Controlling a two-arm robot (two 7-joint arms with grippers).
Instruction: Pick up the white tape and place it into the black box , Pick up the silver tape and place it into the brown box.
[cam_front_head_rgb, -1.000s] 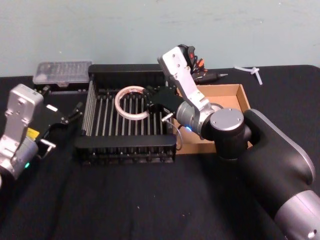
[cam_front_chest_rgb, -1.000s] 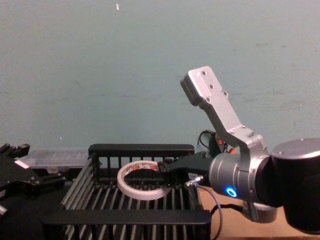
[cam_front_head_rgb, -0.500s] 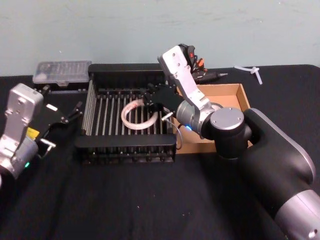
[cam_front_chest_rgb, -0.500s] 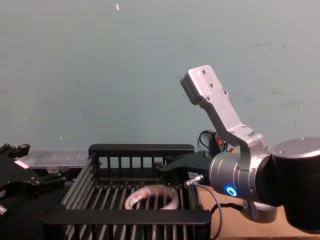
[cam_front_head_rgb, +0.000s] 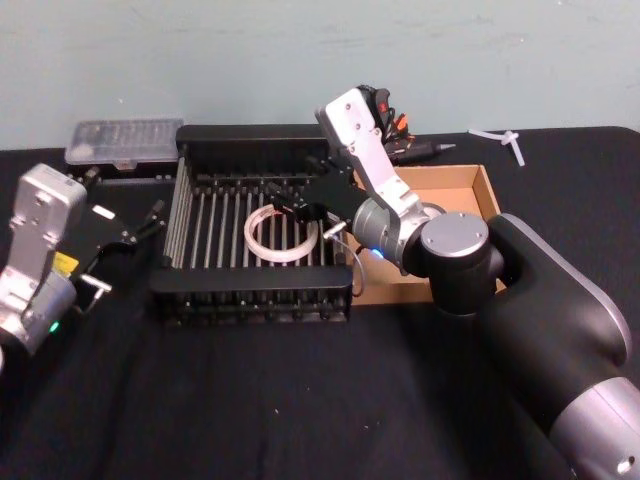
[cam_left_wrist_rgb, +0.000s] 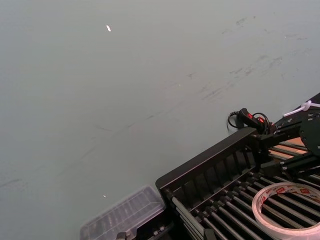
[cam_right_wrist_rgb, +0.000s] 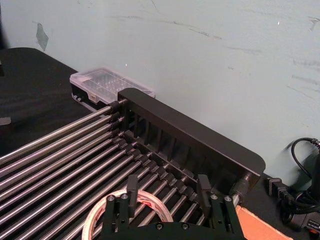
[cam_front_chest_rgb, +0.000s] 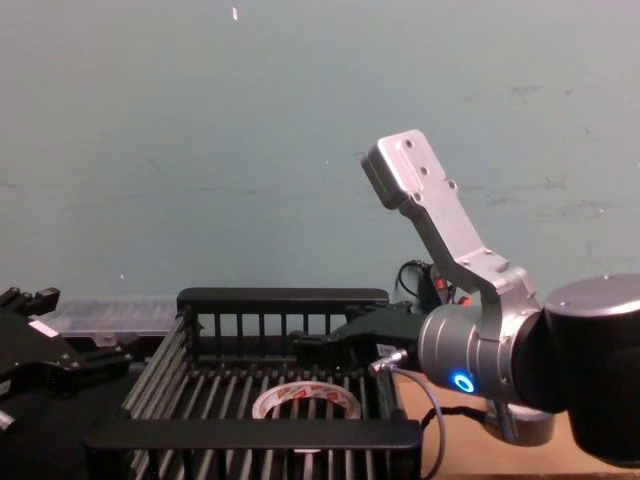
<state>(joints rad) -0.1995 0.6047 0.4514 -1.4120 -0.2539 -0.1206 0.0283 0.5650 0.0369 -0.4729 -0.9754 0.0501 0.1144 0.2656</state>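
Note:
The white tape (cam_front_head_rgb: 282, 233) lies flat on the bars inside the black box (cam_front_head_rgb: 262, 140), near its right side; its red print shows in the chest view (cam_front_chest_rgb: 305, 400) and left wrist view (cam_left_wrist_rgb: 287, 207). My right gripper (cam_front_head_rgb: 303, 206) hovers just above and behind the tape, open with nothing between its fingers (cam_right_wrist_rgb: 132, 189). The tape (cam_right_wrist_rgb: 127, 212) sits just below those fingers. The brown box (cam_front_head_rgb: 462, 186) stands right of the black box, partly covered by my right arm. The silver tape is in the brown box, partly hidden by my right arm. My left gripper (cam_front_head_rgb: 125, 250) rests parked left of the black box, open.
A clear plastic case (cam_front_head_rgb: 125, 143) sits at the back left, beside the black box. A black device with red parts and cables (cam_front_head_rgb: 395, 128) lies behind the brown box, and a white plastic piece (cam_front_head_rgb: 500, 140) at the back right. Black cloth covers the table.
My right gripper has opened and let go of the white tape. The tape dropped from the fingers onto the black box's bars and settled flat. The left arm has not moved.

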